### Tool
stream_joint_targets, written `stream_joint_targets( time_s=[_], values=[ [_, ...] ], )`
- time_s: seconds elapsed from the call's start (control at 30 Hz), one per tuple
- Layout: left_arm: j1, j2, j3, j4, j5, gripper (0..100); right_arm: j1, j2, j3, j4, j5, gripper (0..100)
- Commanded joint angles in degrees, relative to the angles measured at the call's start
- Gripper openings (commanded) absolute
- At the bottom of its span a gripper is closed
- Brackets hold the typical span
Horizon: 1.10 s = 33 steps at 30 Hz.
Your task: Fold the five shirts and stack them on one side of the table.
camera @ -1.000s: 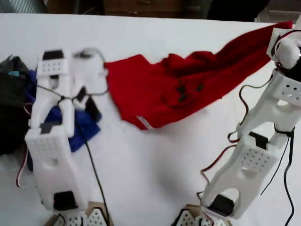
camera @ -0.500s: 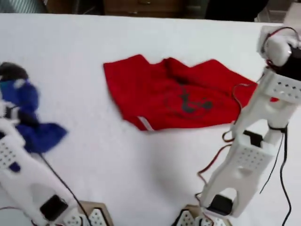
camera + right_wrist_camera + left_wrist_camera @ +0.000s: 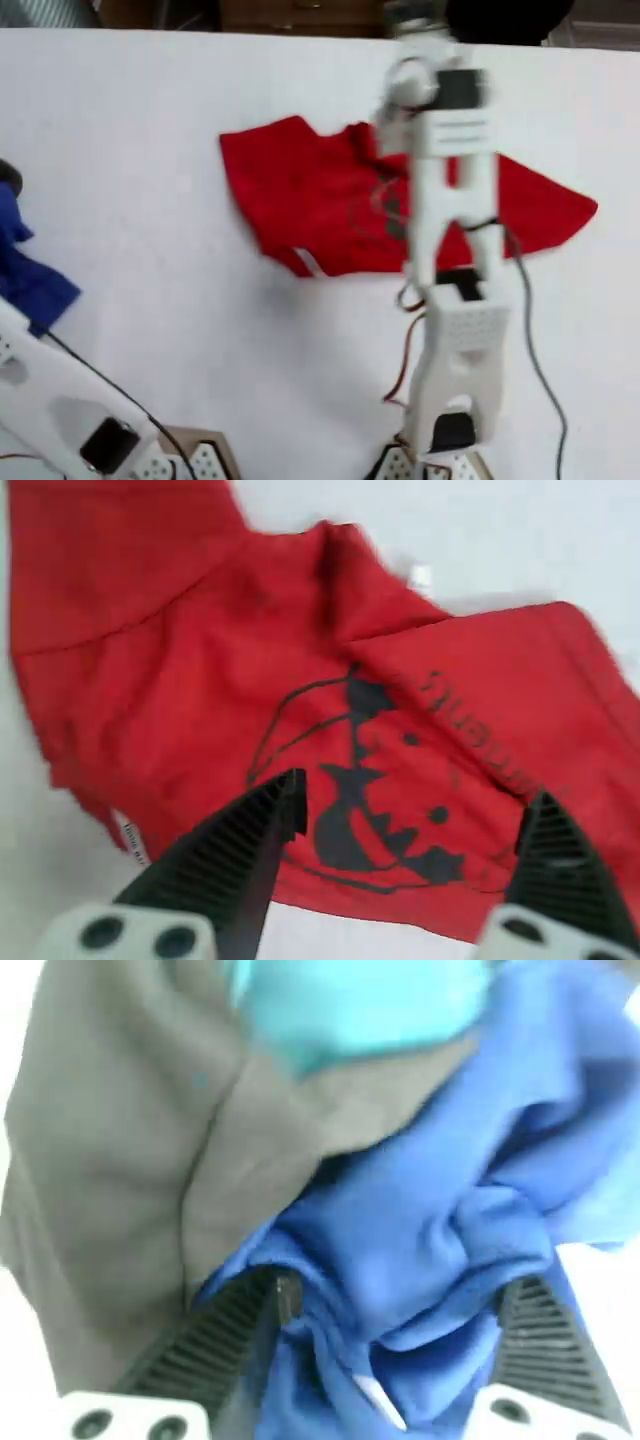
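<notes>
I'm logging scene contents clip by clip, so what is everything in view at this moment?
red shirt: 1, red with dark print, rumpled at the table's middle
blue shirt: 1, blue, bunched at the table's left edge
grey shirt: 1, dark grey, against the blue shirt
teal shirt: 1, teal, beside the grey and blue shirts
table: 1, white
left gripper: 1, open, blue shirt between its fingers
right gripper: 1, open, above the red shirt

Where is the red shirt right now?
In the high view the red shirt lies spread mid-table, under the right arm, whose open claw hangs above its print; the blue shirt is far off at the left edge.
</notes>
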Motion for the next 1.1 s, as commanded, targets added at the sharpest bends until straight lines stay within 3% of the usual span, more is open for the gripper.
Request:
stream_joint_targets(
  time_s=[0.0, 0.13, 0.33, 0.6, 0.83, 0.9, 1.0, 1.07],
  values=[
    [6.3, -1.2, -5.2, 0.9, 4.3, 33, -8.9, -3.6, 1.2, -3.9, -3.4, 33.6],
    [12.1, -4.0, -2.8, 1.0, 8.5, 33, -15.9, -0.6, 1.4, -12.7, -9.1, 33.6],
    [18.7, -15.7, 15.5, 1.0, 12.1, 33, -22.5, 11.3, 1.0, -20.4, -10.8, 33.6],
    [22.7, -34.3, 47.3, 0.5, 13.0, 33, -24.4, 23.0, 0.9, -29.9, -10.8, 33.6],
    [22.3, -37.7, 56.7, 0.4, 12.8, 33, -24.1, 24.7, 0.9, -30.0, -10.5, 33.0],
    [22.3, -37.7, 56.8, 0.4, 12.9, 33, -24.1, 24.8, 1.0, -29.2, -10.4, 25.9],
    [22.3, -38.0, 56.8, 0.6, 13.0, 33, -23.3, 24.8, 1.0, -29.2, -10.4, 0.4],
    [22.2, -38.1, 56.8, 0.6, 13.0, 33, -22.5, 24.6, 1.0, -28.8, -10.4, 5.7]
  ],
)
